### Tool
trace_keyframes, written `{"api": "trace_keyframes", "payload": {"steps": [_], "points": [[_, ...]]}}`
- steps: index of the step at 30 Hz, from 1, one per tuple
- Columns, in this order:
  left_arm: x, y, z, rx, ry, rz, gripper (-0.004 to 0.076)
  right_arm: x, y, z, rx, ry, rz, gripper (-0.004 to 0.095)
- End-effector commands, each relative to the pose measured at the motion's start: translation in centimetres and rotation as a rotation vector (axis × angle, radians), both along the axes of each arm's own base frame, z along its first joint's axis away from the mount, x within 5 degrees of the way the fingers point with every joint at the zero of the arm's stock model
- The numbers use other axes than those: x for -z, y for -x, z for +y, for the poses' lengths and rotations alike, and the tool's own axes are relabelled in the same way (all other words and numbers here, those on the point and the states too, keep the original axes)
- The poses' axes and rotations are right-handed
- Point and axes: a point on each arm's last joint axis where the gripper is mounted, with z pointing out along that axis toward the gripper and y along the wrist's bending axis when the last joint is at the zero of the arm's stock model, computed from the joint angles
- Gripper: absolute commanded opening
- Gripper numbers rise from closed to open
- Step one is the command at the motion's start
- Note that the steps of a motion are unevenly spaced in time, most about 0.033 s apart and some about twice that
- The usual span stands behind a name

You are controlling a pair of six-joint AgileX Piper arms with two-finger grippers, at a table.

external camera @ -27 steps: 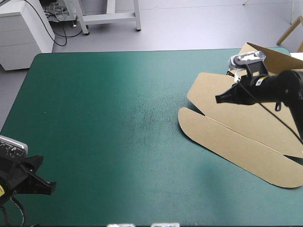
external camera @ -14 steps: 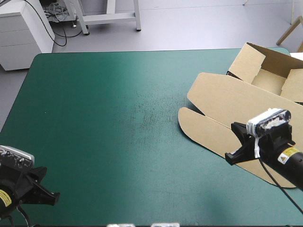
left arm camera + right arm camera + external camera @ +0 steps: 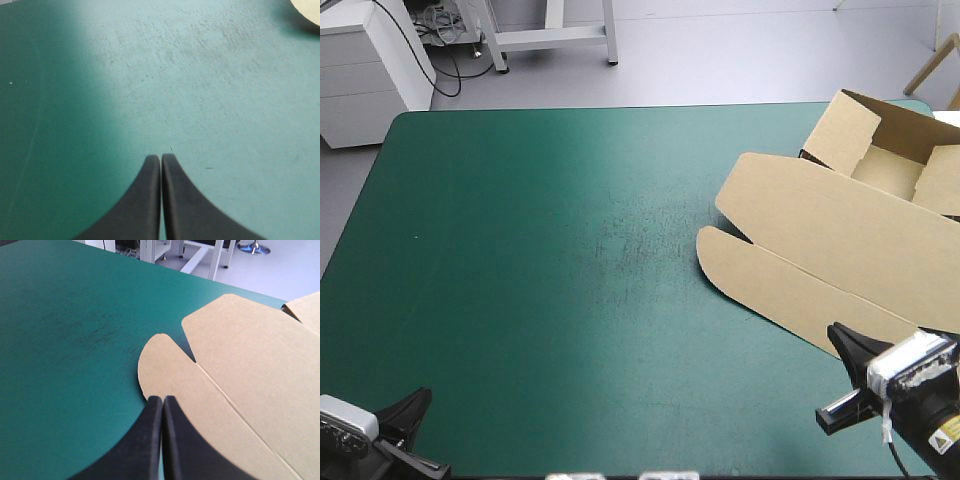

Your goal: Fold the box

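At the table's near right corner: right gripper (image 3: 162, 399), black fingers pressed together with nothing between them. The tips are over the near rim of the flap (image 3: 770, 275). They do not touch the board.
At the table's near left corner: left gripper (image 3: 161, 157), fingers likewise pressed together and empty, over bare teal-green table (image 3: 540, 260). No board lies under or beside it.
Box location: box (image 3: 840, 235) on the table's right half, running from the near right edge to the far right corner. It is brown and neither gripper holds it.
Tray: tray (image 3: 885, 165) at the table's far right corner, walls raised, open upward. Its right side runs out of view.
Lid: lid (image 3: 860, 215) flat on the table, spreading from the tray toward the table's middle.
Flap condition: flat, rounded at its end, joined to the lid along a crease on the lid's near side.
Work done (judged): the tray is formed and its visible walls stand unaided.
Work left (judged): the lid and flap are unfolded. Whether the hidden wall is tucked cannot be confirmed.
Assessment: with both grippers empty at the table's near edge, the folding looks at or near its end, or paused between steps.
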Motion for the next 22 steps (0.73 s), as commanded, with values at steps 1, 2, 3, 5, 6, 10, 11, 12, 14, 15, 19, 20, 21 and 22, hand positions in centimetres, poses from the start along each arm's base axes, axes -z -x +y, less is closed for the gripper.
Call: {"api": "trace_keyframes", "payload": {"steps": [1, 2, 3, 5, 6, 10, 11, 12, 14, 15, 19, 20, 21, 22], "points": [[-0.9, 0.0, -0.1, 0.008, 0.052, -0.103, -0.001, -0.8, 1.3, -0.5, 0.017, -0.032, -0.141, -0.0019], [-0.9, -0.1, -0.1, 0.009, 0.053, -0.108, -0.001, -0.6, 1.7, -0.6, 0.017, -0.037, -0.158, -0.0019], [-1.0, -0.1, -0.1, 0.008, 0.053, -0.115, -0.001, -0.4, 2.0, -0.7, 0.018, -0.041, -0.169, -0.0019], [-1.0, -0.1, 0.0, 0.002, 0.045, -0.121, -0.001, 0.0, 2.6, -0.9, 0.019, -0.053, -0.192, -0.0019], [-1.0, -0.2, 0.0, -0.001, 0.041, -0.121, -0.001, 0.3, 2.9, -0.9, 0.021, -0.06, -0.2, -0.0019], [-0.9, -0.2, 0.0, -0.004, 0.035, -0.119, -0.001, 0.8, 3.5, -1.2, 0.028, -0.074, -0.225, -0.0019], [-0.9, -0.2, 0.1, -0.005, 0.033, -0.12, -0.001, 0.8, 3.7, -1.2, 0.031, -0.079, -0.234, -0.0019], [-1.0, -0.2, 0.1, -0.006, 0.031, -0.123, -0.001, 0.8, 3.8, -1.3, 0.036, -0.078, -0.238, -0.0019], [-1.0, -0.2, 0.1, -0.01, 0.027, -0.125, -0.001, 1.1, 3.8, -1.4, 0.054, -0.087, -0.209, -0.0019], [-1.0, -0.2, 0.1, -0.01, 0.026, -0.123, -0.001, 1.1, 3.8, -1.5, 0.061, -0.093, -0.203, -0.0019], [-0.9, -0.2, 0.1, -0.01, 0.025, -0.121, -0.001, 1.1, 3.8, -1.5, 0.065, -0.098, -0.2, -0.0019], [-0.9, -0.2, 0.1, -0.012, 0.029, -0.119, -0.001, 1.1, 3.8, -1.5, 0.065, -0.098, -0.2, -0.002], [-0.9, -0.2, 0.1, -0.012, 0.029, -0.119, -0.001, 1.1, 3.8, -1.5, 0.065, -0.098, -0.2, -0.0019], [-0.9, -0.2, 0.1, -0.013, 0.028, -0.12, -0.001, 1.1, 3.8, -1.5, 0.065, -0.098, -0.2, -0.0019]]}}
